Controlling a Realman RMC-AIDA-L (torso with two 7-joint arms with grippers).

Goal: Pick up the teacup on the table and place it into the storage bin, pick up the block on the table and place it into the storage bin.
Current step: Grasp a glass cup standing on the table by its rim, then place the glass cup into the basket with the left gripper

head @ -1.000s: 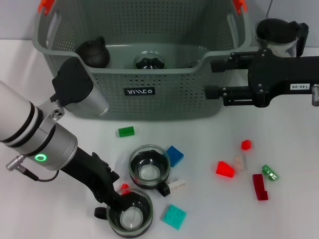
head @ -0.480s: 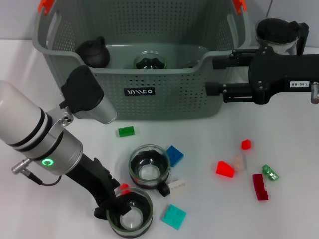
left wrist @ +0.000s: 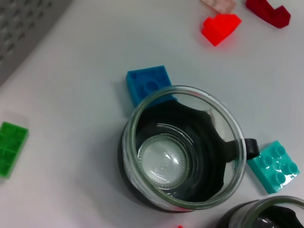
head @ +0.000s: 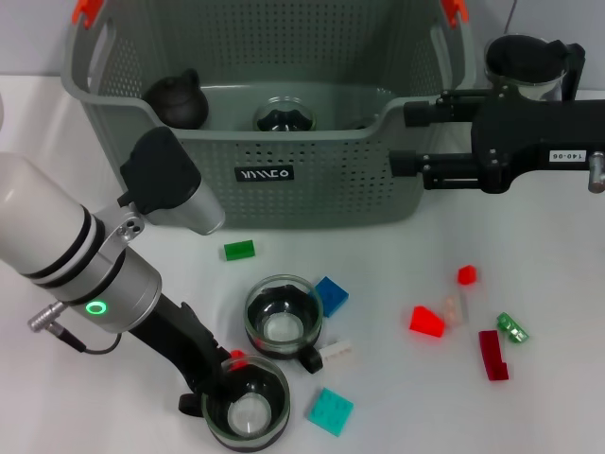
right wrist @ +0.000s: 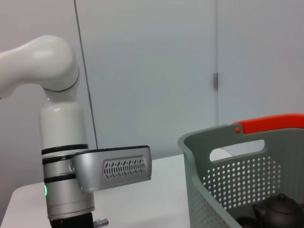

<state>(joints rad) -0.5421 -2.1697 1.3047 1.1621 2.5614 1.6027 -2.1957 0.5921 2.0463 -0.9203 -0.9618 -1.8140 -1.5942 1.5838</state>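
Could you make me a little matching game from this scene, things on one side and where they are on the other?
Things:
1. dark teapot
2. blue block
3. left hand
4. green block

Places:
A. on the table just in front of the storage bin
B. at the nearest glass teacup
C. inside the bin
D. beside the middle glass teacup

Pairs: 1-C, 2-D, 3-B, 4-A

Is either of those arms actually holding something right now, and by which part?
The left gripper sits at the near teacup's rim, but whether it grips cannot be told. The right gripper holds nothing.
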